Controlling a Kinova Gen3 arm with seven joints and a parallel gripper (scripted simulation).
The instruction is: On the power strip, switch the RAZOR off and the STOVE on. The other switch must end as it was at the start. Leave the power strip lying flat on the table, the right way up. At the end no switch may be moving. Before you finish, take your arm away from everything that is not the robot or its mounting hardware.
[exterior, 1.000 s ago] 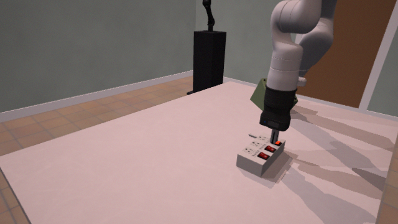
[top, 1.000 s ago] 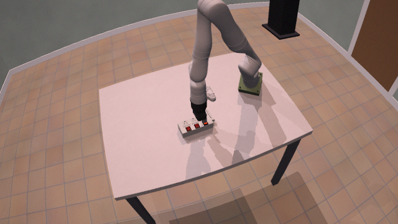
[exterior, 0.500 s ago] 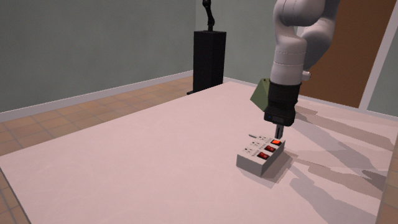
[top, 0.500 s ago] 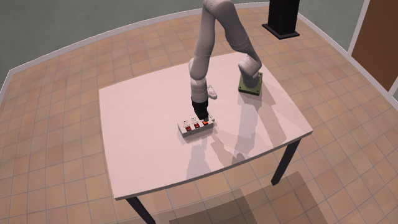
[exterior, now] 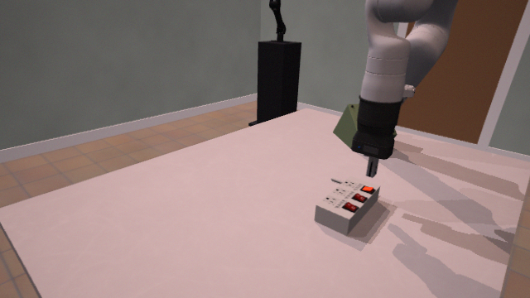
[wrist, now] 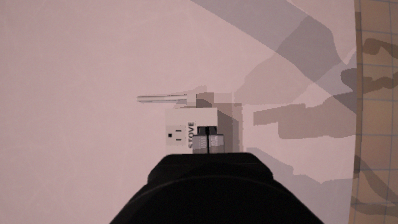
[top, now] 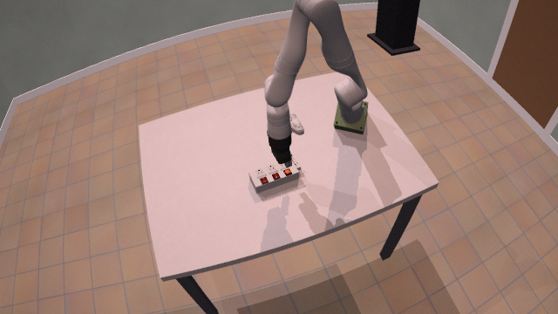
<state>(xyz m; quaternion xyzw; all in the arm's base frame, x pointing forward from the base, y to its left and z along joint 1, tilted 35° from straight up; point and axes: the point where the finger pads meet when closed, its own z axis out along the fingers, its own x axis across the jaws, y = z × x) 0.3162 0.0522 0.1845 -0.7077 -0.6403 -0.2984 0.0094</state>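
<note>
The grey power strip lies flat on the table, the right way up; it also shows in the exterior view. It has three red rocker switches in a row. The switch at the cable end glows bright orange-red; the middle switch and the far one look darker. My gripper is shut and empty, a short way above the lit switch, not touching it. In the wrist view the fingertips cover that switch, beside the label STOVE. The other labels are hidden.
The arm's green base stands on the table at the back right. A short grey cable stub leaves the strip's end. A black pedestal stands on the floor beyond the table.
</note>
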